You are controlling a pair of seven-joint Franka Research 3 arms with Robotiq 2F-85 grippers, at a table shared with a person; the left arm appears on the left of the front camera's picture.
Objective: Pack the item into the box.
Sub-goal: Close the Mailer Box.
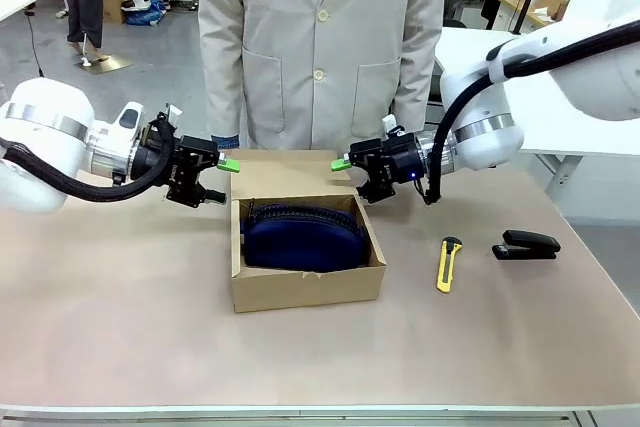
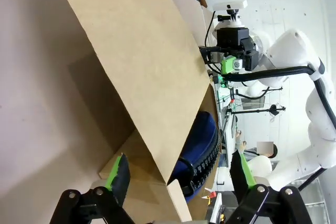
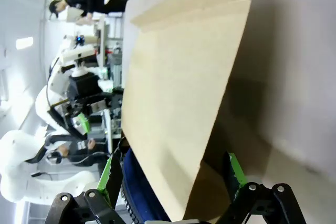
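The brown cardboard box (image 1: 308,285) sits mid-table with the navy zip pouch (image 1: 305,237) lying inside it, nearly filling it. Its lid flap (image 1: 290,172) leans back toward the person. My left gripper (image 1: 222,180) is open at the flap's left edge, and my right gripper (image 1: 350,179) is open at its right edge. In the left wrist view the flap (image 2: 142,61) runs down between the open left gripper's (image 2: 178,174) fingers, with the pouch (image 2: 202,145) beneath. The right wrist view shows the flap (image 3: 178,87) between the open right gripper's (image 3: 170,174) fingers, above the pouch (image 3: 139,187).
A yellow utility knife (image 1: 449,264) and a black stapler (image 1: 526,244) lie on the table to the right of the box. A person in a beige coat (image 1: 320,47) stands at the far edge, right behind the flap.
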